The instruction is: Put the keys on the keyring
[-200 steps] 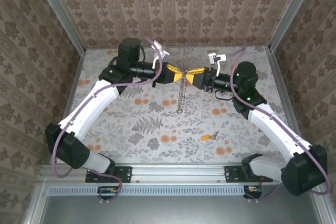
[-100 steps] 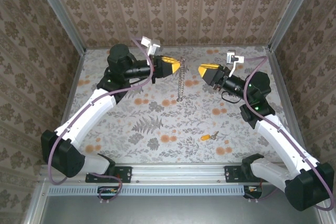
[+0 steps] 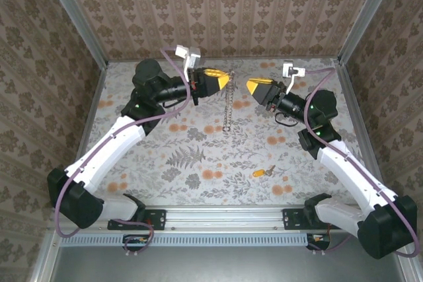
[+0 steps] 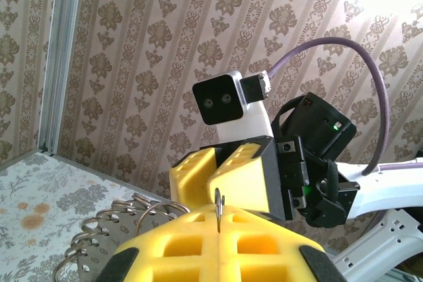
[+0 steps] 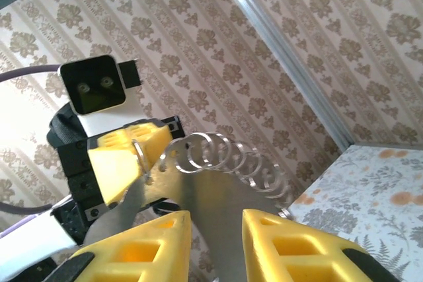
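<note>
The keyring (image 3: 228, 104) is a flat grey strip with silvery rings along its edges, hanging from my left gripper (image 3: 227, 78), which is shut on its top ring above the back of the table. In the left wrist view one thin ring (image 4: 217, 204) stands pinched between the yellow pads, with more rings (image 4: 106, 229) trailing to the left. My right gripper (image 3: 250, 84) faces it a short gap away, open and holding nothing. In the right wrist view the rings (image 5: 225, 155) hang ahead of the open right gripper (image 5: 215, 219). The tiny orange-headed key (image 3: 263, 172) lies on the table at the front right.
The table (image 3: 165, 163) has a floral cloth with orange flower prints. Patterned walls and metal posts (image 3: 357, 21) enclose it on three sides. A purple cable (image 3: 317, 74) loops off each wrist. The keyring's lower end (image 3: 226, 127) reaches down near the cloth.
The two grippers met tip to tip at the keyring one second ago. They have since pulled apart and lifted; the keyring hangs from the left alone.
</note>
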You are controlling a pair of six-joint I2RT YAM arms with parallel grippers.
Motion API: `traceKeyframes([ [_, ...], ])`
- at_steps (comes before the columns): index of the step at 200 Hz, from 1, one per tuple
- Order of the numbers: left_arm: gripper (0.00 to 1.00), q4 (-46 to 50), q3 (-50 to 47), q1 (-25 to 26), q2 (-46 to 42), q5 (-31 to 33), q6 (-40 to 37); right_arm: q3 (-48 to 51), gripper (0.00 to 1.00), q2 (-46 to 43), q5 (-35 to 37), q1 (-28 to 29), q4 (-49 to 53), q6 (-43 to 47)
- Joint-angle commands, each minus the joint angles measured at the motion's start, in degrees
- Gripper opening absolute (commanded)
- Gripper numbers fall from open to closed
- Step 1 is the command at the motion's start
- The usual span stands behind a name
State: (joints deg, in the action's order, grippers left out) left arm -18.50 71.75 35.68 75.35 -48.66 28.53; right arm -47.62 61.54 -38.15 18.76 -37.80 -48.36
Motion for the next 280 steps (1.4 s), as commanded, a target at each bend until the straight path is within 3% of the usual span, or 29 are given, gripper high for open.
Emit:
traceKeyframes([
  [1, 0.0, -3.24, -1.05, 0.6, -1.52, 2.66, -0.14, -2.43, 0.3, 1.07, -1.82, 1.48, -4.44, -0.94],
  [43, 0.0, -9.38, -5.13, 0.66, -1.45, 8.67, 3.14, -2.91, 0.32, 3.66, 1.25, 3.04, -9.06, -3.03],
  [109, 0.0, -15.82, -7.45, 0.83, -0.35, 11.4, 7.03, -4.84, 0.29, 10.59, 2.72, 4.04, -20.23, -9.95],
  [280, 0.0, -17.0, -7.5, 1.23, -0.2, 11.4, 7.33, -6.19, 0.31, 12.83, 4.1, 6.76, -20.47, -8.14],
])
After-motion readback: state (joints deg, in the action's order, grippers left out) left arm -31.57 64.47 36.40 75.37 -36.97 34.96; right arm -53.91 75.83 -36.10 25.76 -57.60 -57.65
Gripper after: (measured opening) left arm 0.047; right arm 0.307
